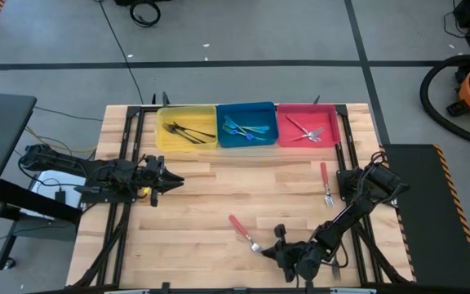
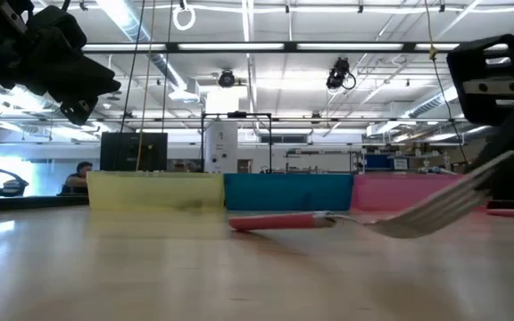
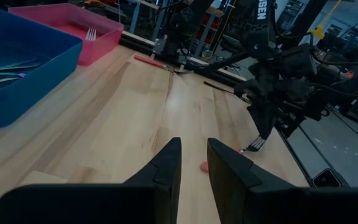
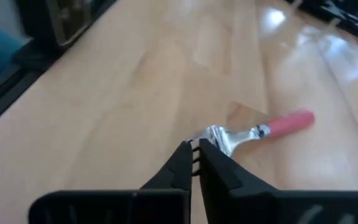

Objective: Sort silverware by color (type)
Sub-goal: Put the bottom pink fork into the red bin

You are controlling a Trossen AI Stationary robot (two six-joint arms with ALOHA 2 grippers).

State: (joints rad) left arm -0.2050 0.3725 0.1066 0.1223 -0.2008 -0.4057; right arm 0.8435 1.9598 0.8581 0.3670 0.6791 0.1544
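Right gripper (image 4: 195,163): low at the bottom centre of the high view; its two dark fingers are pressed together on the silver tines of a fork.
Held fork (image 4: 263,129): pink-handled, lying on the wood; in the high view it slants from the gripped tines up and left, its handle free. In the low view its tines fill the right foreground, lifted slightly off the surface.
Second pink-handled fork (image 1: 325,180): lies alone on the table at the right of the high view, below the pink bin, tines toward the bottom edge.
Pink bin (image 1: 329,135): rightmost of three bins at the upper centre of the high view; holds pink-handled forks.
Blue bin (image 1: 222,139): middle bin, touching its neighbours; holds blue-handled forks.
Yellow bin (image 1: 163,139): leftmost bin; holds dark all-metal forks.
Left gripper (image 1: 170,180): at the left of the high view, below the yellow bin, pointing right; its fingers (image 3: 166,165) stand a narrow gap apart, with nothing between them.
Table (image 1: 219,196): pale wood planks, carrying bins, forks and both arms.
Background: the low view shows a workshop with ceiling lights beyond the bins.
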